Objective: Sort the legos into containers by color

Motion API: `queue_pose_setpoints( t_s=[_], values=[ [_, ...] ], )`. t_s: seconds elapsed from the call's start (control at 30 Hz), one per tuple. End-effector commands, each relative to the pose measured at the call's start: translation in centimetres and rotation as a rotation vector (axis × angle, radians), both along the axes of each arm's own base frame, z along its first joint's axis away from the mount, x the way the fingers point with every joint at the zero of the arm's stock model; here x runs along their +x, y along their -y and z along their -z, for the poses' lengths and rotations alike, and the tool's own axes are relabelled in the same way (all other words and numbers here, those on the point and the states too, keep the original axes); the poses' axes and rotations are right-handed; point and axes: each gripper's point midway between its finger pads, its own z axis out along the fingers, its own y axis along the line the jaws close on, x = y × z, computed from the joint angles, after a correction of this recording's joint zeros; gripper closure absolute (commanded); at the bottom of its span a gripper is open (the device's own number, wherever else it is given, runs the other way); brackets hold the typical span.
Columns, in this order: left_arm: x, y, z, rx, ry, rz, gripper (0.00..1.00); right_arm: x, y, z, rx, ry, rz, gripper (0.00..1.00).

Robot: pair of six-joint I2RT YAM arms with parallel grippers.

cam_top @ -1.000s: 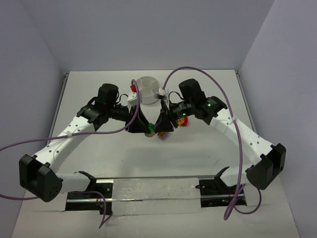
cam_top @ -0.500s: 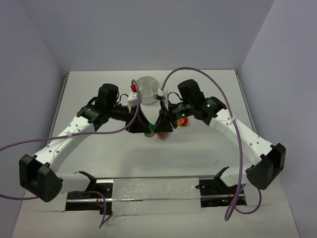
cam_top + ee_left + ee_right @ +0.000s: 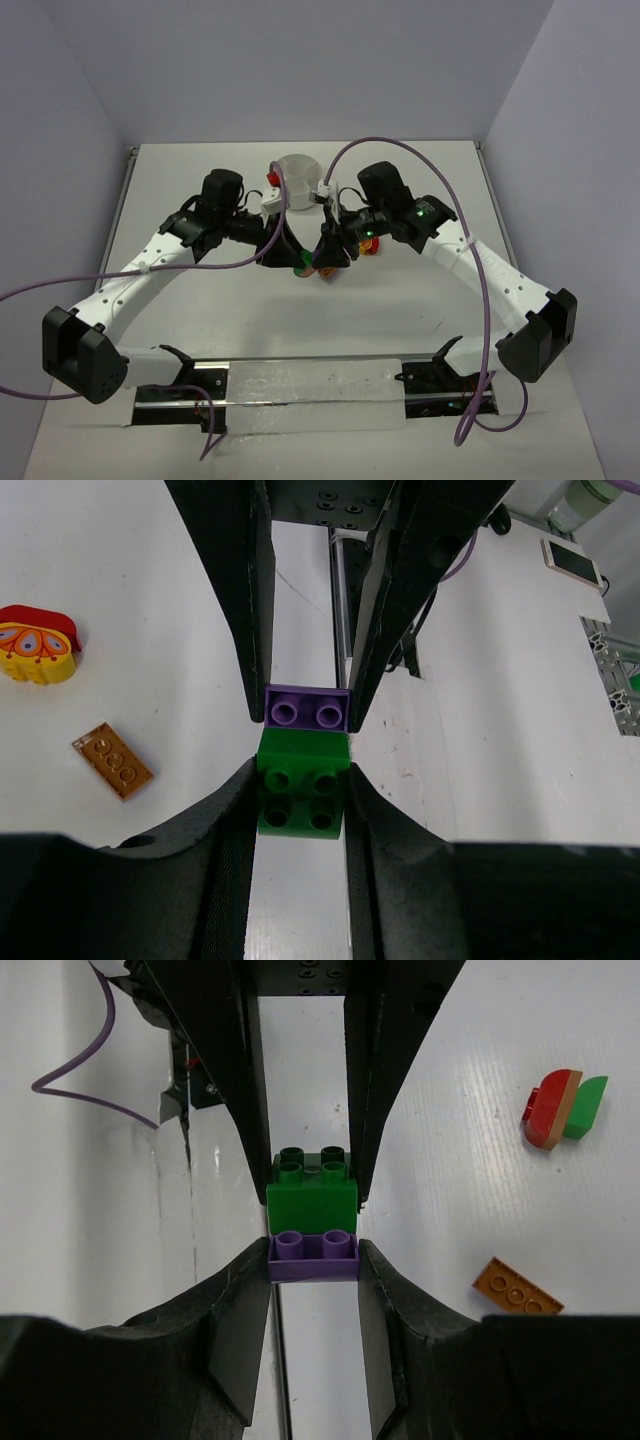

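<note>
Small green plastic brick (image 3: 300, 798): gripped between the closed fingers of the left pincer (image 3: 300, 775); four studs are shown in the right wrist view. Smaller purple plastic brick (image 3: 313, 1260): gripped between the closed fingers of the right pincer (image 3: 313, 1252), two studs shown. The two bricks are pressed end to end, touching, with each pincer's fingers reaching in from opposite sides; the pair is lifted off the white counter (image 3: 400, 330). Location of the pair, as seen from above: between the two wrists, on the near side of the round white bowl (image 3: 297, 168), which is set toward the far middle of the counter; its compartments cannot be made out from this angle. Loose pieces lying on the counter are listed as follows. Yellow-and-red rounded piece (image 3: 35, 645): seen in the left wrist view, well apart from the gripped pair. Orange-brown flat plate with studs (image 3: 112, 761): lying near the yellow-and-red piece, not touching it. Red, brown and green rounded stack (image 3: 558, 1110): seen in the right wrist view, apart from the flat plate.
</note>
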Motion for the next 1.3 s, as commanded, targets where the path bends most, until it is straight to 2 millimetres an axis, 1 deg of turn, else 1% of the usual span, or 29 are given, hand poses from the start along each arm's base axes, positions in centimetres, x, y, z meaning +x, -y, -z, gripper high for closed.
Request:
queue_pose_setpoints(
  t_s=[0.0,0.27,0.4,0.47,0.5,0.53,0.6,0.63,0.7,0.73,0.77,0.8,0.83,0.87,0.9,0.93,0.97,1.0,1.03,1.07,1.1,1.13,1.17,1.2,1.23,1.27],
  values=[
    [1.6,-0.8,-2.0,-0.019,0.035,-0.045,1.0,0.5,0.9,0.0,-0.039,0.087,0.029,1.0],
    [4.9,-3.0,-4.7,-0.054,0.1,-0.128,1.0,0.9,1.5,1.8,-0.105,0.085,0.046,1.0],
    [6.0,-4.0,-4.9,-0.056,0.116,-0.165,1.0,1.6,1.8,2.5,-0.137,0.089,0.063,1.0],
    [6.6,-4.3,-5.0,-0.059,0.133,-0.202,1.0,3.1,1.9,2.3,-0.142,0.115,0.115,1.0],
    [7.7,-4.8,-4.9,-0.054,0.138,-0.266,1.0,4.2,2.0,2.0,-0.14,0.123,0.158,1.0],
    [8.4,-5.0,-5.0,-0.061,0.14,-0.305,1.0,5.4,2.1,1.7,-0.138,0.129,0.205,1.0],
    [10.9,-5.8,-5.1,-0.062,0.185,-0.411,1.0,7.5,2.2,1.4,-0.135,0.106,0.298,1.0],
    [12.2,-6.4,-5.1,-0.058,0.191,-0.467,1.0,9.2,2.5,0.7,-0.126,0.126,0.359,1.0],
    [15.0,-7.5,-6.3,-0.1,0.239,-0.567,1.0,12.5,2.8,-1.3,-0.111,0.177,0.461,1.0],
    [16.3,-8.2,-6.7,-0.125,0.227,-0.615,0.99,14.0,3.1,-1.9,-0.12,0.209,0.506,1.0],
    [17.5,-8.8,-6.5,-0.139,0.2,-0.65,0.98,15.0,3.5,-2.1,-0.135,0.23,0.535,1.0],
    [18.2,-8.9,-6.7,-0.152,0.202,-0.662,0.97,16.1,3.5,-1.2,-0.176,0.248,0.526,1.0],
    [18.8,-9.0,-6.8,-0.163,0.207,-0.662,0.97,16.9,3.5,-1.5,-0.192,0.264,0.533,1.0],
    [19.7,-8.8,-6.7,-0.176,0.236,-0.654,0.96,17.9,3.6,-2.6,-0.194,0.294,0.542,1.0],
    [20.4,-8.7,-6.1,-0.176,0.235,-0.66,0.96,19.0,3.5,-2.6,-0.215,0.307,0.542,1.0],
    [20.7,-8.6,-6.4,-0.187,0.256,-0.66,0.96,19.4,3.7,-2.6,-0.22,0.309,0.546,1.0],
    [21.5,-8.5,-6.0,-0.186,0.266,-0.655,0.96,21.0,3.5,-1.2,-0.26,0.304,0.542,1.0],
    [22.2,-8.5,-5.9,-0.181,0.277,-0.656,0.96,22.3,3.5,-1.7,-0.269,0.327,0.55,1.0],
    [23.0,-8.5,-5.2,-0.179,0.269,-0.658,0.96,23.2,3.6,-1.4,-0.291,0.333,0.553,1.0],
    [23.8,-8.5,-4.7,-0.182,0.263,-0.66,0.96,24.1,3.8,-0.4,-0.32,0.332,0.553,1.0],
    [24.4,-8.8,-4.8,-0.199,0.273,-0.662,0.96,25.1,3.9,0.8,-0.351,0.332,0.55,1.0],
    [24.8,-9.0,-4.1,-0.207,0.237,-0.661,0.96,25.7,4.0,0.5,-0.354,0.344,0.556,1.0],
    [25.3,-9.1,-4.4,-0.236,0.253,-0.656,0.96,26.4,4.0,1.5,-0.38,0.345,0.549,1.0],
    [25.5,-9.2,-4.3,-0.255,0.249,-0.652,0.96,27.0,4.1,2.1,-0.4,0.351,0.546,1.0],
    [26.0,-9.2,-3.6,-0.267,0.207,-0.655,0.96,27.6,4.1,1.6,-0.403,0.368,0.551,1.0],
    [26.1,-9.3,-3.9,-0.281,0.22,-0.65,0.96,28.1,4.1,1.5,-0.407,0.381,0.554,1.0]
  ],
)
